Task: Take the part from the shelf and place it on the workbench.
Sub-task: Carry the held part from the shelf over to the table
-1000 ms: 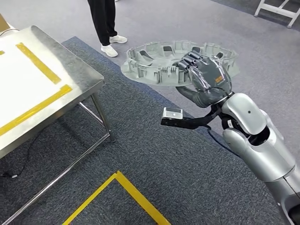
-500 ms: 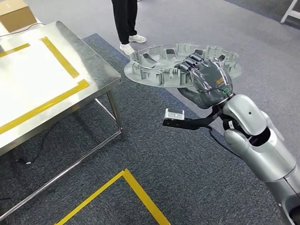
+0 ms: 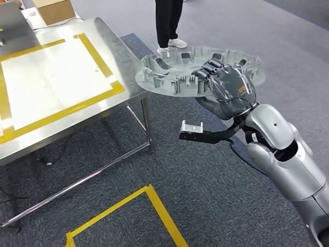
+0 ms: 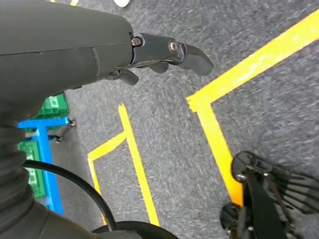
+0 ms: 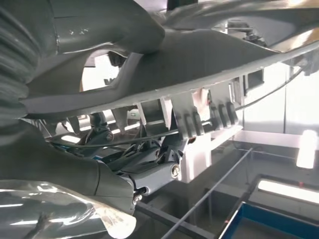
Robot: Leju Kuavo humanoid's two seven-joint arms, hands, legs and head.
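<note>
The part (image 3: 175, 64) is a large round grey plastic disc with ribbed pockets around its rim. My right hand (image 3: 229, 87) grips it by its near edge and holds it level in the air, fingers over the rim and thumb beneath. In the picture its far-left edge overlaps the near corner of the steel workbench (image 3: 120, 62), which carries a yellow tape rectangle. In the right wrist view the part's underside (image 5: 211, 55) lies clamped in my right hand (image 5: 75, 164). My left hand (image 4: 112, 45) hangs over the carpet with nothing in it, fingers loosely apart.
A person's legs (image 3: 166, 20) stand just behind the part, beside the workbench. A cardboard box (image 3: 54, 10) sits at the bench's far end. Yellow tape (image 3: 155, 206) marks a square on the dark carpet. A blue rack with green crates (image 4: 41, 149) stands near my left arm.
The whole picture has shifted right, so the camera has turned toward the workbench, which now reaches the part's edge. My right hand keeps the same hold on the part.
</note>
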